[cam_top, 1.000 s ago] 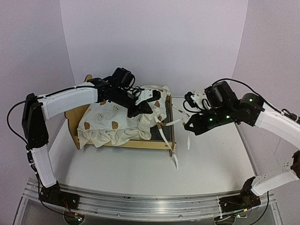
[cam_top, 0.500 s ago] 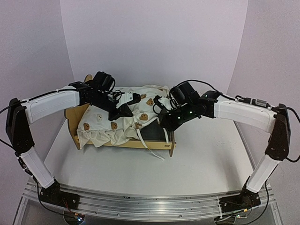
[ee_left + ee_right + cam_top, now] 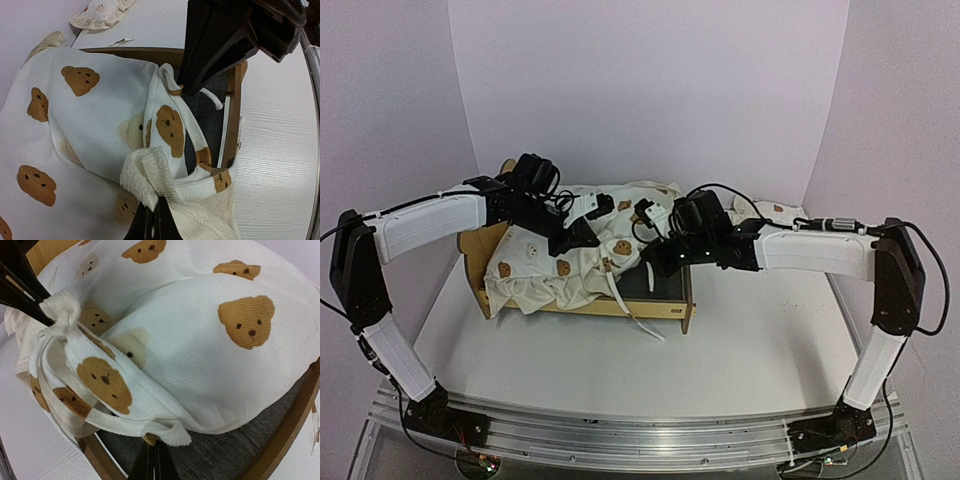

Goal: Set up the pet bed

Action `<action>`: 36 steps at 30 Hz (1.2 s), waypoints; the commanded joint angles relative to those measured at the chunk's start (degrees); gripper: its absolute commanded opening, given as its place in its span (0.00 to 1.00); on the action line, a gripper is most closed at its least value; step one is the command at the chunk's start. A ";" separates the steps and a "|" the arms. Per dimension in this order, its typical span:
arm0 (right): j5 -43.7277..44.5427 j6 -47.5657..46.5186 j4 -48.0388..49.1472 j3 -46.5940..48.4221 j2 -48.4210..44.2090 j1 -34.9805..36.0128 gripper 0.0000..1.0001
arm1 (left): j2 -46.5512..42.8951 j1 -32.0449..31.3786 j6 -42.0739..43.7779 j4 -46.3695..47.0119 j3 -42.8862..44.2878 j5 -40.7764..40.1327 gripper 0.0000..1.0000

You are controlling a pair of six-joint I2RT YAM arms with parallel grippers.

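Both clamp the cushion (image 3: 535, 258) – left pincer (image 3: 591, 240), and right pincer (image 3: 649, 264) newly over pet bed (image 3: 620, 308).

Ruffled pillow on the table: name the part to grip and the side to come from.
Probably the frilled rim of the pillow, pinched from above on its right: it lies flat on the table, so only the thin frill offers a bite, and the pet bed crowds its left.

Plywood pet bed (image 3: 620, 308) upright on table (image 3: 770, 330), headboard left, grey base partly showing.
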 commanded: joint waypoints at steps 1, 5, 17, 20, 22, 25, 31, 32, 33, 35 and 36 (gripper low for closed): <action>2.13 2.62 7.44 -4.62 0.02 -0.32 0.00 | 0.81 0.38 -1.43 2.16 -0.21 1.71 0.00; 0.11 8.08 7.48 -6.69 -0.08 -0.30 0.00 | 2.05 0.38 -1.81 1.84 0.07 2.42 0.00; -2.67 22.37 0.31 -10.24 -1.97 -0.33 0.00 | 4.90 0.38 -1.07 5.07 0.75 4.36 0.00; -3.71 24.27 0.04 -10.68 -0.99 -0.29 0.00 | 6.03 0.39 -0.53 5.24 1.58 4.95 0.00; -3.72 24.39 -1.46 -10.34 -0.70 -0.26 0.00 | 6.70 0.38 -0.50 5.21 1.89 5.59 0.00; -2.99 23.22 -6.52 -8.89 -1.39 -0.23 0.08 | 7.50 0.33 -0.29 5.30 1.94 7.57 0.00; -2.36 20.93 -20.60 -3.32 -6.92 -0.28 0.41 | 9.35 0.28 -0.32 7.04 2.94 8.71 0.00; -1.99 20.79 -22.04 -2.81 -7.87 -0.28 0.45 | 9.68 0.24 -0.19 7.29 3.22 8.89 0.00; -1.47 20.71 -23.41 -2.45 -8.99 -0.27 0.47 | 10.03 0.21 -0.08 7.57 3.41 9.14 0.00; 0.92 21.29 -25.66 -1.88 -10.81 -0.28 0.50 | 11.06 -0.10 -0.05 7.96 4.06 9.38 0.00; 1.42 21.93 -26.16 -1.89 -11.72 -0.28 0.51 | 11.71 -0.34 0.01 7.98 4.51 9.46 0.00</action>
